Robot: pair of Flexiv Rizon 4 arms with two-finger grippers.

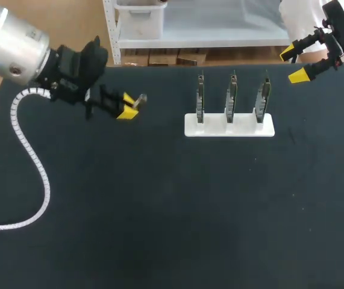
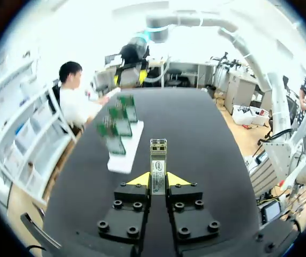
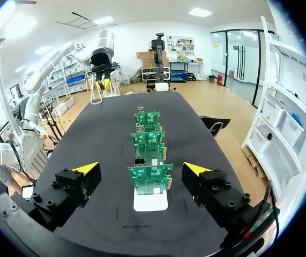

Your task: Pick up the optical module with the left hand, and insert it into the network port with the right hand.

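Black matte tabletop spreads under both arms. On it, toward the far edge, stands a white rectangular base carrying three upright green circuit boards in a row.

The left gripper hangs above the table's left part, well apart from the boards. Its yellow-tipped fingers are closed narrowly on a slim silver optical module with a white label. The module juts out ahead of the fingertips, pointing toward the boards.

The right gripper is off beyond the boards' right end, its fingers spread wide with nothing between them.

Small boxy metal network ports show on the boards in the right wrist view, and only the nearest one looks empty.

I judge the pickup done. The handover to the right gripper and the insertion remain.
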